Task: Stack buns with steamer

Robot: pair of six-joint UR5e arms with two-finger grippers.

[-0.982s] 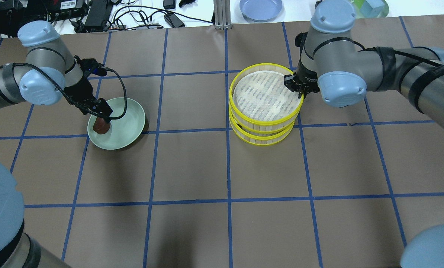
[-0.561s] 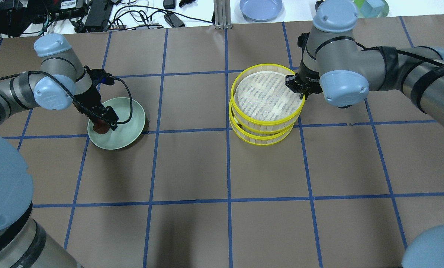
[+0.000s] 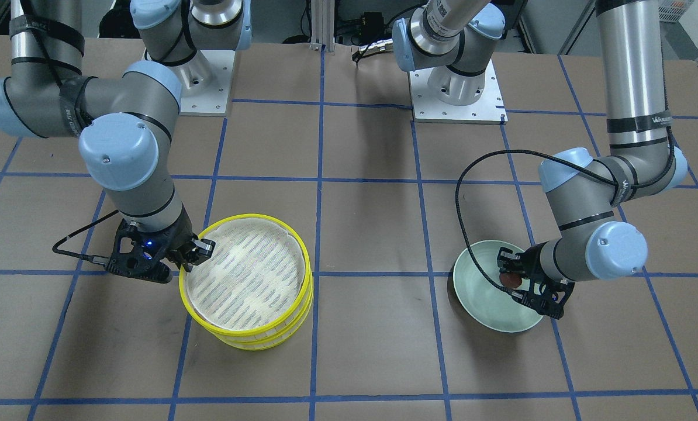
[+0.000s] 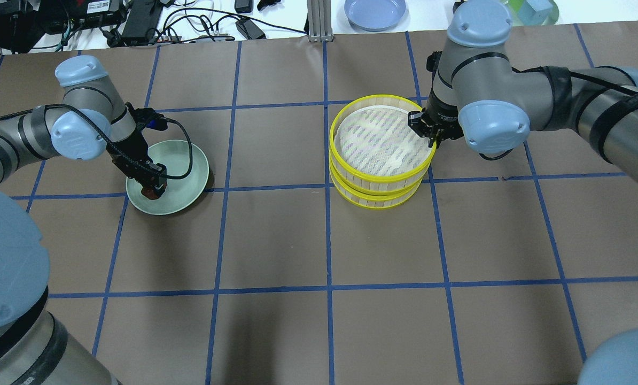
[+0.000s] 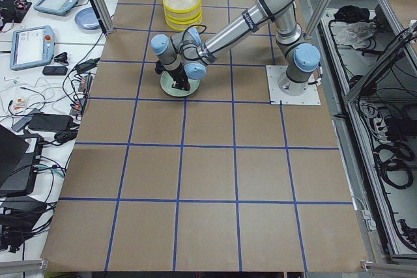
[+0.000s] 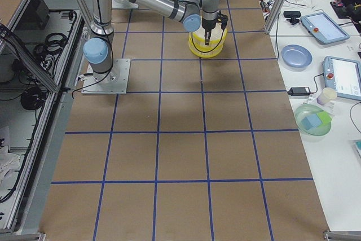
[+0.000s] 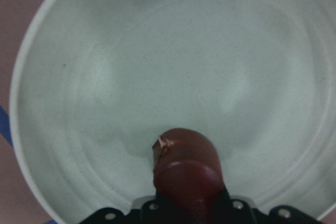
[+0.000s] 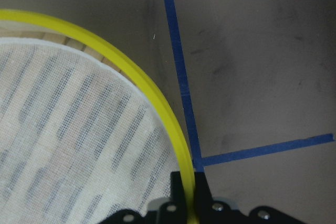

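Left wrist-mounted view: my left end effector (image 4: 150, 188) is closing on the brown bun (image 7: 185, 161) at the green plate (image 4: 183, 188), well to the steamer's (image 4: 375, 177) left. My right end effector (image 8: 188, 199) pinches the steamer's top rim, likely to set that tier down on the stack.

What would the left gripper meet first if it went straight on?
The pale green plate, its floor just below. The left gripper points down into it, and the brown bun it is closing on would touch first; the gap is hard to judge.
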